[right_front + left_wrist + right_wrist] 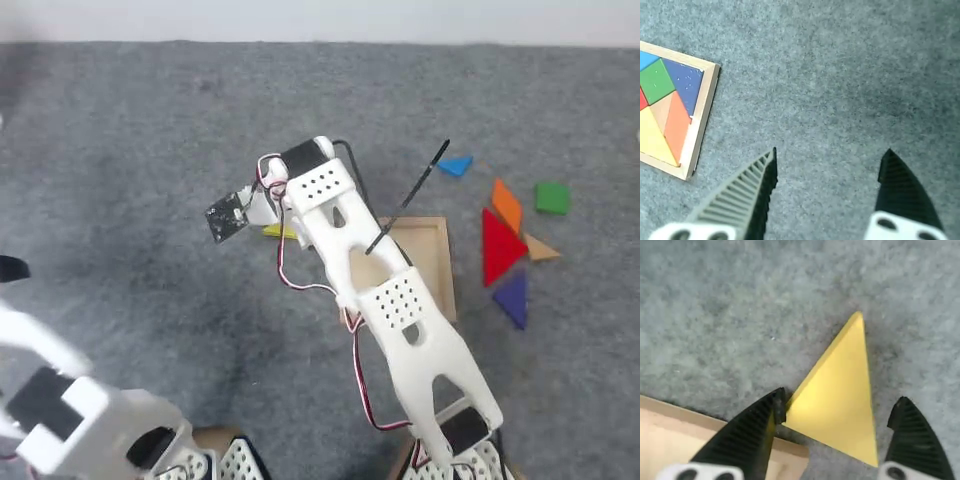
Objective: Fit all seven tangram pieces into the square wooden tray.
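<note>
Right arm point(400, 300) is closest to the high cam, running from the near edge out over the grey mat point(150, 150). Left arm point(70, 410) sits low at the near corner.

Right gripper point(840, 400): jaws apart, gripping nothing, straddling the yellow triangle point(845, 385) flat on the mat. One dark fingertip point(776, 402) is at a triangle corner and the other is off its opposite edge. Can't tell if either is in contact.

Tray point(435, 250) is just beside the right gripper, partly under the arm, and what shows of it is bare wood. The yellow triangle's near edge is right at the tray rim. Can't tell if they touch.

The loose pieces are all past the tray from the right gripper, well apart from it:
- red triangle point(498, 248)
- dark blue piece point(513, 298)
- orange piece point(507, 205)
- green square point(551, 197)
- tan triangle point(542, 248), touching the red one
- light blue triangle point(455, 165)

Left gripper point(830, 152): jaws wide, holding nothing, over bare mat. A wood-framed square point(699, 120) filled with coloured pieces lies off to the pale finger's side, apart from it.
</note>
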{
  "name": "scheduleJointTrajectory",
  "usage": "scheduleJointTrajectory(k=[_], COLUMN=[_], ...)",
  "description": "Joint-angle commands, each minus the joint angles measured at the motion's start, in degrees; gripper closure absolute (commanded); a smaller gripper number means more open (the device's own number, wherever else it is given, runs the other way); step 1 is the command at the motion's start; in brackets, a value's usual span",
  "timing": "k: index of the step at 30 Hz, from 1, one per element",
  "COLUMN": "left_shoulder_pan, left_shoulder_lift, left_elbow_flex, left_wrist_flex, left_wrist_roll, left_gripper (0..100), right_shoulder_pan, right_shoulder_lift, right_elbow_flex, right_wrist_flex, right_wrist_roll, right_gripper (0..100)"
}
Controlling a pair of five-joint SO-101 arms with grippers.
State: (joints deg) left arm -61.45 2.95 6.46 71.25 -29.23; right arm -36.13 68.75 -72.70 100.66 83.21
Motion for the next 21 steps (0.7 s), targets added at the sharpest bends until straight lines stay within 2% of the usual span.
scheduleJointTrajectory(k=[1,7,11,13,21], left_shoulder_pan=[-0.5,-0.3,-0.5,-0.6,-0.6], left_shoulder_lift=[-0.6,-0.5,-0.6,-0.6,-0.6], left_elbow_flex=[-2.2,-2.2,-2.2,-2.2,-2.2], left_wrist_flex=[-1.0,-0.6,-0.5,-0.5,-0.9], left_wrist_roll=[-0.7,-0.7,-0.7,-0.7,-0.7], left_gripper=[68,68,68,68,68], right_shoulder_pan=[2.7,4.6,5.0,4.6,2.9], right_shoulder_lift=[-8.0,-19.1,-19.6,-18.7,-12.1], right_elbow_flex=[7.3,22.9,22.7,22.8,22.5], right_wrist_flex=[2.6,2.2,1.8,1.8,2.2], right_wrist_roll=[6.2,13.3,12.5,9.7,8.8], right_gripper=[67.8,71.7,72.5,72.5,72.7])
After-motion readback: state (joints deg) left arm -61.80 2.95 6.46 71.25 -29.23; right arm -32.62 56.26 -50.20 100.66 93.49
